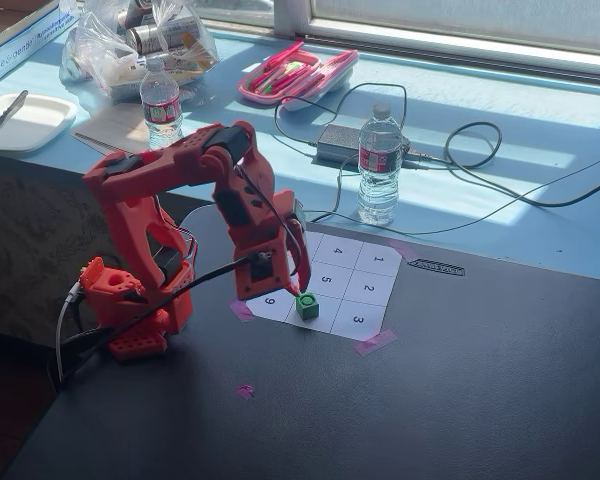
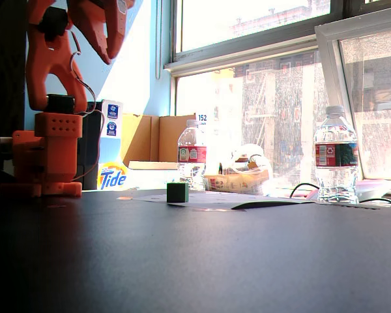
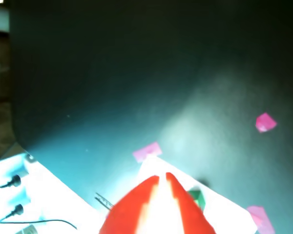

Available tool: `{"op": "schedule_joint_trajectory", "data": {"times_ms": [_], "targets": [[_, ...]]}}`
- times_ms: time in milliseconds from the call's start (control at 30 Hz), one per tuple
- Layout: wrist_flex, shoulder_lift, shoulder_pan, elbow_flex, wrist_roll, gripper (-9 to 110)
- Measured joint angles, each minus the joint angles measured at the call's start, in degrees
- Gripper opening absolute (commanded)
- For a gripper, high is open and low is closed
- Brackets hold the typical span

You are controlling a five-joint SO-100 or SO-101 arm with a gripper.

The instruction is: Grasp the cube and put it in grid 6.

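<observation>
The cube (image 1: pixel 307 305) sits on the paper grid (image 1: pixel 365 287), on the square between the 9 and the 3, just below the 5. That square's number is hidden by the cube. In a fixed view from low down, the cube (image 2: pixel 177 192) stands alone on the sheet, with the arm (image 2: pixel 52 98) up to its left.

The gripper (image 1: pixel 294 285) hangs well above the cube, on its upper left, tips pointing down. In the wrist view the two red fingers (image 3: pixel 185 207) are close together with only a thin gap, and nothing is between them. The cube (image 3: pixel 195 197) peeks out on their right.

Pink tape (image 1: pixel 375 342) holds the grid's corners to the dark table (image 1: pixel 480 380). Behind the grid stands a water bottle (image 1: pixel 379 165), and a charger (image 1: pixel 345 145) with wires lies past it. A second bottle (image 1: pixel 161 100), a pink case (image 1: pixel 297 75) and a plastic bag (image 1: pixel 140 40) are farther back. Nothing stands between the gripper and the cube.

The numbers 1, 3, 4, 5 and 9 can be read on the grid. The low fixed view shows a "Tide" box (image 2: pixel 113 177) and a sign with "152" (image 2: pixel 201 119).
</observation>
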Motion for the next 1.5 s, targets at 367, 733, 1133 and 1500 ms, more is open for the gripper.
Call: {"op": "schedule_joint_trajectory", "data": {"times_ms": [367,733,1133,1500], "targets": [[-27.42,19.34,6.59,35.33,-2.81,0],[-41.84,31.73,8.96,67.76,2.46,0],[-36.47,40.34,2.46,76.38,10.2,0],[-33.93,48.43,-2.55,80.86,13.45,0]]}}
